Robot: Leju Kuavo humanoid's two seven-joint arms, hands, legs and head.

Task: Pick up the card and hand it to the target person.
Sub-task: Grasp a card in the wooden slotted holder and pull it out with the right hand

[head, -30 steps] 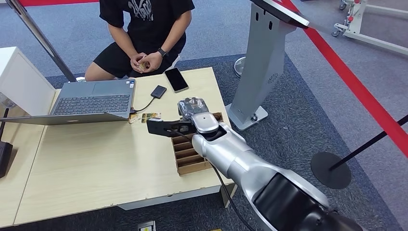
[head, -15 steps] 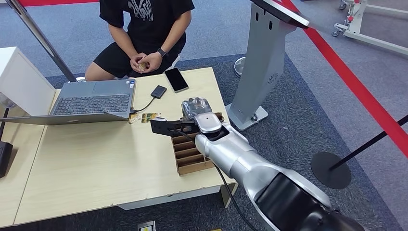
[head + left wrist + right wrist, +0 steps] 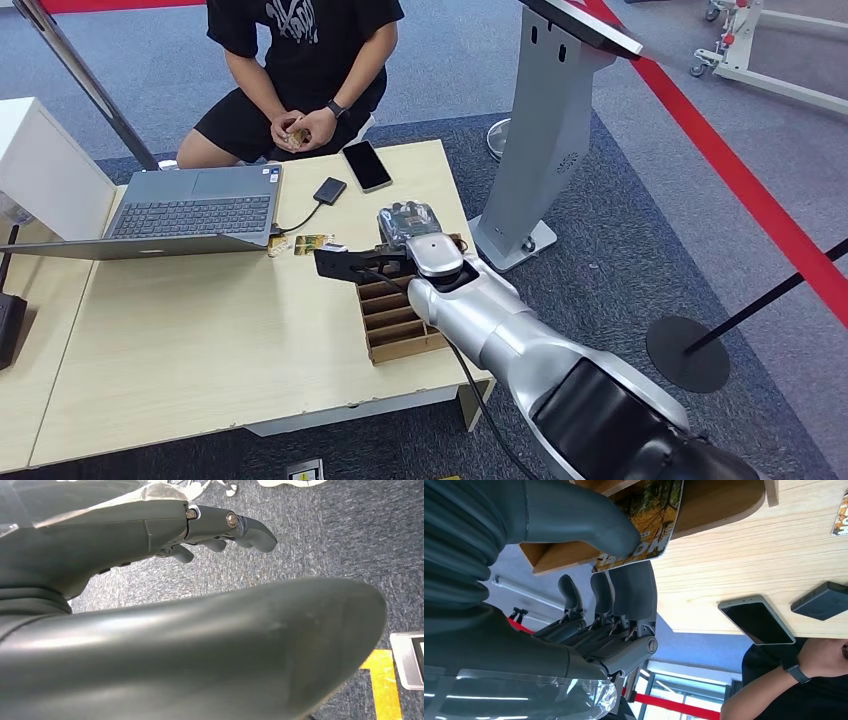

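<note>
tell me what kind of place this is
Probably a robotics lab or demo hall: grey carpet with a red barrier belt, a grey kiosk stand, and a wooden table carrying a laptop.

Phone [image 3: 367, 165] and laptop [image 3: 190, 212] flank bare tabletop [image 3: 200, 340] toward person [image 3: 300, 60].

Right arm outstretched, right hand [image 3: 589, 565] pinching; left hand [image 3: 150, 525] hanging, fingers [image 3: 250, 530] loose.

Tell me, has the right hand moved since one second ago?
Yes. The right hand shifted slightly rightward, judged against the wooden slotted box.
</note>
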